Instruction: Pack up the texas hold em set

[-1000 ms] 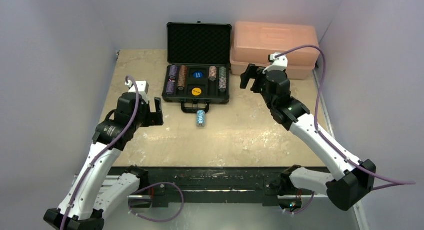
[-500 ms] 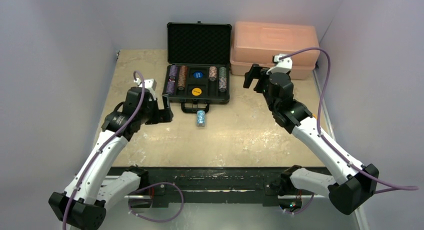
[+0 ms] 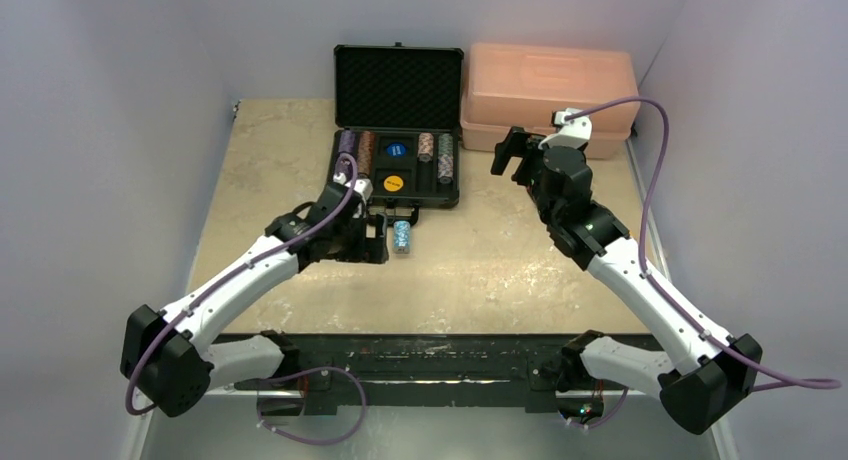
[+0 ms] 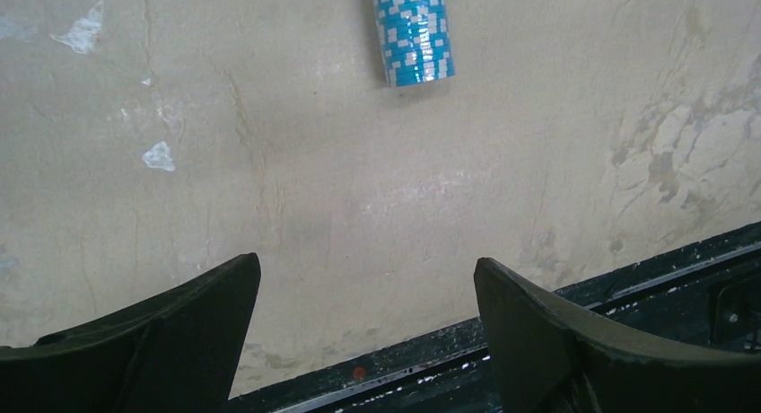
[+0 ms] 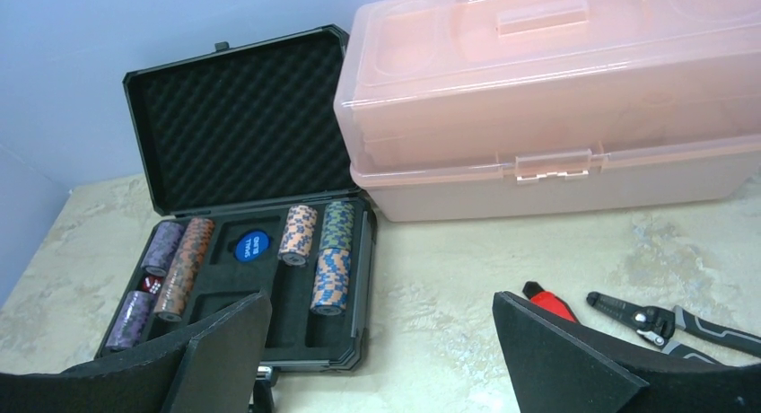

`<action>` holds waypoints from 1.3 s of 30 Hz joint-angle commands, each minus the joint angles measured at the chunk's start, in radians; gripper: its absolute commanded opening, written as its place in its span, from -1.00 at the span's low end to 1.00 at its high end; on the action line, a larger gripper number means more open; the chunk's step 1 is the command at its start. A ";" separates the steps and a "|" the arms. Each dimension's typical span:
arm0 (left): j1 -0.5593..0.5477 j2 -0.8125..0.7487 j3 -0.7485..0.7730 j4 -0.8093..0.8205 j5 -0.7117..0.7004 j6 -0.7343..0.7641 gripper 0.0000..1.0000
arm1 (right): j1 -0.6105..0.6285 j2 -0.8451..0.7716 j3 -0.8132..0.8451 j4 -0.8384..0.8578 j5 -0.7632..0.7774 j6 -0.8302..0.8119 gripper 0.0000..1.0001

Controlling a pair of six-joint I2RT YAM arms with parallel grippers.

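The black poker case (image 3: 397,170) stands open at the back centre, with chip stacks lying in its foam slots; it also shows in the right wrist view (image 5: 269,328). A blue-and-white chip stack (image 3: 402,236) lies on its side on the table in front of the case. My left gripper (image 3: 377,240) is open and empty, just left of that stack. In the left wrist view the stack (image 4: 413,31) lies beyond the open left gripper (image 4: 368,292). My right gripper (image 3: 508,156) is open and empty, in the air to the right of the case, as the right wrist view (image 5: 381,341) shows.
A closed pink plastic box (image 3: 548,95) stands right of the case, also in the right wrist view (image 5: 556,99). Pliers with dark handles and a red tool lie on the table by the box. The table's dark front rail (image 4: 628,296) runs along the near edge.
My left arm has swung right and down, from the left side of the table to just beside the blue chip stack. The right gripper has shifted slightly right.
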State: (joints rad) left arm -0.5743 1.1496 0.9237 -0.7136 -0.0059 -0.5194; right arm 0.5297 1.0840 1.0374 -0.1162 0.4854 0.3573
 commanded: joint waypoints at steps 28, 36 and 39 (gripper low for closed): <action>-0.305 0.237 -0.189 0.347 -0.305 -0.237 0.55 | -0.001 0.010 0.027 -0.010 0.022 -0.003 0.98; -0.328 0.342 -0.086 0.297 -0.377 -0.233 0.49 | -0.001 0.036 0.027 -0.007 0.018 0.000 0.98; -0.328 0.369 -0.033 0.290 -0.390 -0.215 0.48 | -0.001 0.040 0.027 -0.007 0.017 0.000 0.98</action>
State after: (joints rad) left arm -0.8955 1.4986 0.7975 -0.4294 -0.3344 -0.7410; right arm 0.5297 1.1236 1.0374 -0.1303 0.4873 0.3580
